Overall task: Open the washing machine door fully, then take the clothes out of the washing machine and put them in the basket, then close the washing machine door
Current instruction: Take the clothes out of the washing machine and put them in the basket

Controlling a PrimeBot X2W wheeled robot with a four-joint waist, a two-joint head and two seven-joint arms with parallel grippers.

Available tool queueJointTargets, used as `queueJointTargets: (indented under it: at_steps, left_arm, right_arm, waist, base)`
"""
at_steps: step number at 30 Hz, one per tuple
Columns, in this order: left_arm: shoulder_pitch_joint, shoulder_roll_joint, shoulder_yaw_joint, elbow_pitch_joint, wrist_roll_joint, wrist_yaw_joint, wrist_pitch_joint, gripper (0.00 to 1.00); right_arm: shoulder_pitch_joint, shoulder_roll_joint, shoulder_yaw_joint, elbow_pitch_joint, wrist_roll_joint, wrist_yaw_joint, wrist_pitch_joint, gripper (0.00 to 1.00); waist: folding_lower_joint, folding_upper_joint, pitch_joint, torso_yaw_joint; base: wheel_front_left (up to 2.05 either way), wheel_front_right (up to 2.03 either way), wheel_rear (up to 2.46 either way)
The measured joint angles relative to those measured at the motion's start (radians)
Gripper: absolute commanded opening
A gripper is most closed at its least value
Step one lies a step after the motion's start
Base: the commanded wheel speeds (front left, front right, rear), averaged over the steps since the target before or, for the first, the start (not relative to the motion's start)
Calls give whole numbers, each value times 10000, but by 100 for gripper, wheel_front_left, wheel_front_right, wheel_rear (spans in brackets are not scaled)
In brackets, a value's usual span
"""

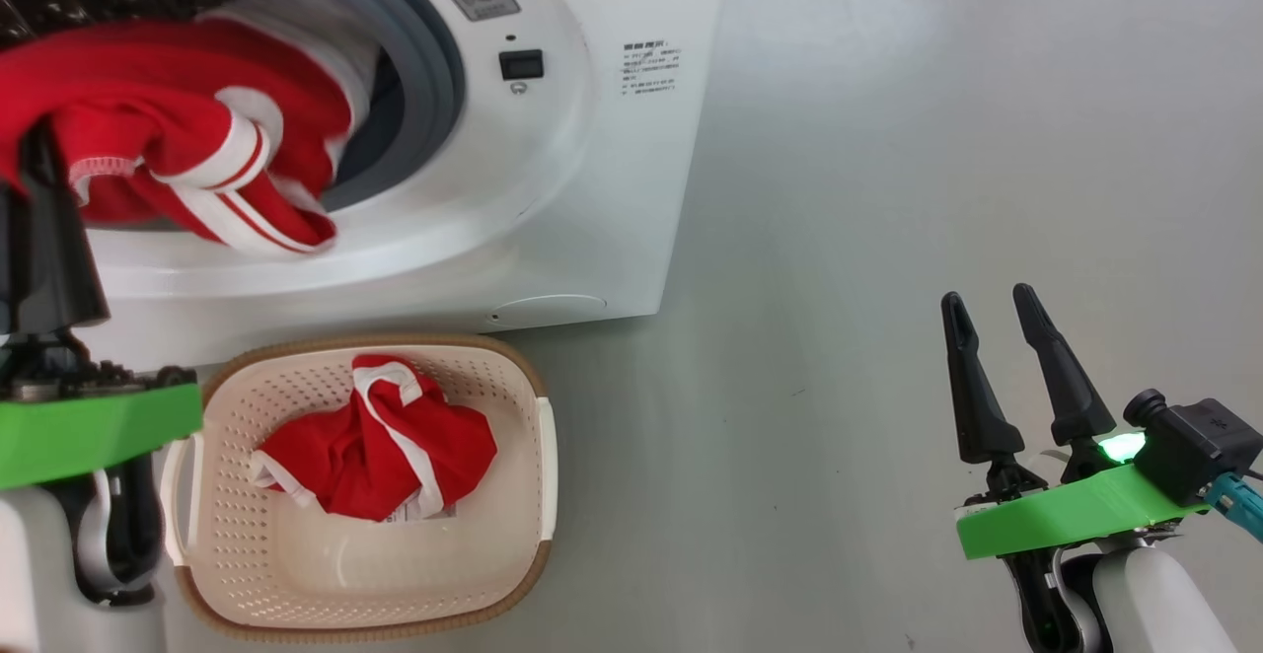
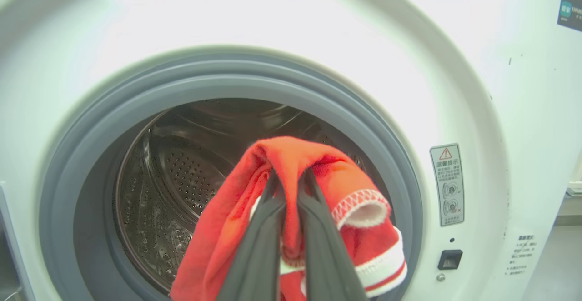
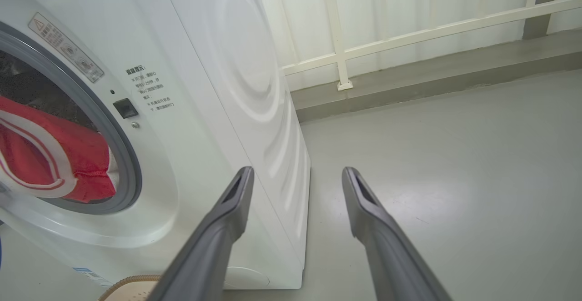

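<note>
Right gripper (image 3: 296, 176): fingers wide apart, empty, above grey floor (image 3: 454, 164).
Washer (image 3: 218, 87): just left of the fingers, mouth uncovered.
Clothes (image 3: 68, 169): red, white bands, at the mouth.
Basket (image 3: 129, 280): probably the brown rim sliver near the washer's foot.

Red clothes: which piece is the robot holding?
The piece hanging before the washing machine, pinched in the left gripper; the other piece lies loose in the basket.

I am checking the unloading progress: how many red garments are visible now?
2. One red garment lies in the basket; a second garment hangs from the shut left claw at the washing machine opening. More may be hidden inside the drum.
</note>
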Motion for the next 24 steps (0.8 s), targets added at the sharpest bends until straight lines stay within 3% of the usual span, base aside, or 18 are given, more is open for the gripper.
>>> queueJointTargets:
  at_steps: [11, 24]
  left_arm:
    - [483, -232, 127, -1904, 82, 0, -6, 0]
    - [1340, -447, -332, 654, -50, 0, -4, 0]
  right_arm:
    - [46, 0, 15, 2, 0, 0, 0, 100]
    - [49, 0, 63, -25, 4, 0, 0, 100]
  waist:
    - [0, 0, -51, 75]
    - [0, 0, 240, -36]
  base:
    - [0, 0, 0]
    - [0, 0, 0]
